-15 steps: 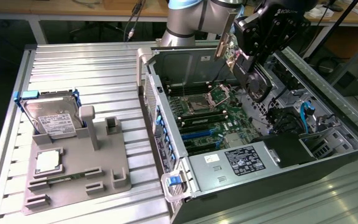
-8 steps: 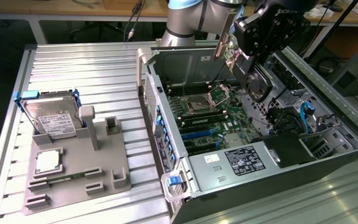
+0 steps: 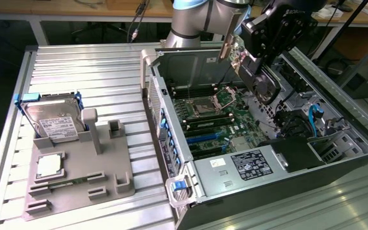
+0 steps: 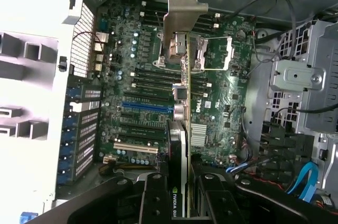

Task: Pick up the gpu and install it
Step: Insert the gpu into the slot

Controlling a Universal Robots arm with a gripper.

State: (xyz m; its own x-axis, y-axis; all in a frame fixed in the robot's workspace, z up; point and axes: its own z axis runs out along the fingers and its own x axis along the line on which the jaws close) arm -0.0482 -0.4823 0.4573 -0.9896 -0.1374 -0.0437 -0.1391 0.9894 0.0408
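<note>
The black gripper [image 4: 182,203] is clenched on the gpu [image 4: 181,102], a thin green circuit card with a black round fan and silver end bracket, held above the green motherboard [image 4: 137,76] inside the open grey computer case [image 3: 171,158]. Seating likely needs its edge squared to the blue slot [image 4: 148,109]. The metal drive cage [image 4: 301,86] crowds one side.

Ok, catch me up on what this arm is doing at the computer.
The robot arm's gripper has its fingers closed on the gpu and holds it edge-on above the motherboard inside the open computer case. The card is not yet seated in a slot. On the exterior view's left, a hard drive stands tilted in a gray fixture.
</note>
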